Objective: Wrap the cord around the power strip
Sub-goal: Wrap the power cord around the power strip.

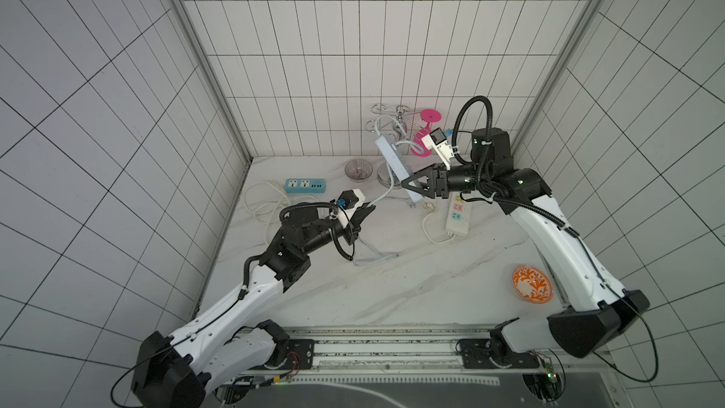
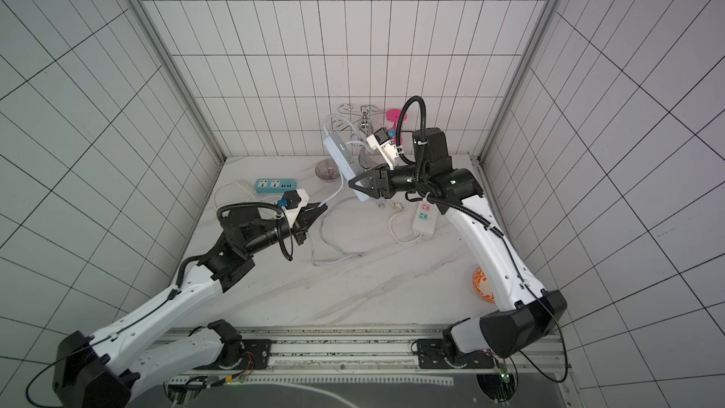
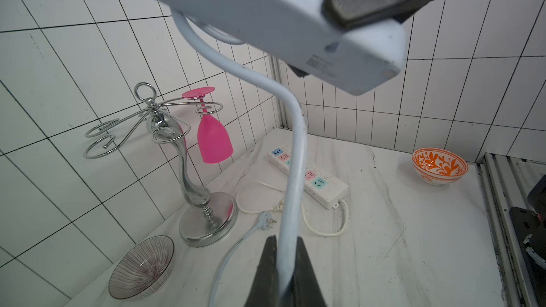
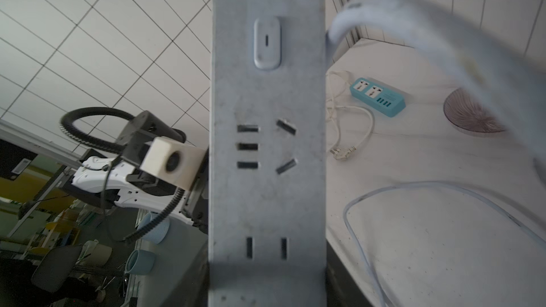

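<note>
— Gripping anything, the right claw?

— Yes. Its black triangular fingers are clamped across the slim pale grey-blue plastic power strip, holding it tilted in the air above the white grey-veined marble surface. The right arm is folded at the elbow, and its wrist reaches level toward the left.

— And the left arm?

— It stretches up from the front rail with its wrist aimed at the strip. The left claw is pinched tight on the long pale grey-blue rubbery cord. The cord climbs from between the fingers in a smooth bend and passes behind the strip.

— Surfaces?

— The strip's face is matte and scuffed, with dark slots and an oval switch. Slack cord lies looped on the surface and ends in a pale blue plug beside the round base of the polished chrome wire glass rack.
</note>
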You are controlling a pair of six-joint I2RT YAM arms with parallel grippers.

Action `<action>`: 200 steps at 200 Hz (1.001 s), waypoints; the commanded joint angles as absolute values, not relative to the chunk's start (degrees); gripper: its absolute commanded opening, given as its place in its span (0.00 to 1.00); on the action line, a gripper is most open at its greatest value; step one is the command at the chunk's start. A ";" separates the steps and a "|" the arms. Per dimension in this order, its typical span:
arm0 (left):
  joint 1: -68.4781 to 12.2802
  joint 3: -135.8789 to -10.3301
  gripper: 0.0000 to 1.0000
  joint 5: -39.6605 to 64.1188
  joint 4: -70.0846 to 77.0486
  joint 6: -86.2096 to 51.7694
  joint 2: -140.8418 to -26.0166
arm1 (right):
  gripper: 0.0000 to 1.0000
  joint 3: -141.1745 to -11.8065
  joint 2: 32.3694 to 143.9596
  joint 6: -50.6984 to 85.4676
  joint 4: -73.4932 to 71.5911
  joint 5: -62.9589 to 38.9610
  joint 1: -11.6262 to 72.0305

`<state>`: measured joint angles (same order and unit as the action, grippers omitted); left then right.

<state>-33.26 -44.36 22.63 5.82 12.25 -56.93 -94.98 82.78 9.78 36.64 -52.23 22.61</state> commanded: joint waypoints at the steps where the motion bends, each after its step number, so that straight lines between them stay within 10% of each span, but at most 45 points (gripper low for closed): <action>1: -32.95 -46.50 0.00 23.17 -4.73 16.60 -55.08 | 0.00 -105.14 84.75 5.69 39.25 -45.09 22.06; 130: -32.98 -43.68 0.00 17.23 -22.45 22.43 -32.97 | 0.00 -134.88 106.63 0.39 49.94 -24.75 22.89; 200: -32.85 -51.11 0.00 10.90 -16.82 29.80 -37.57 | 0.00 -112.25 100.20 -17.85 47.37 1.99 36.42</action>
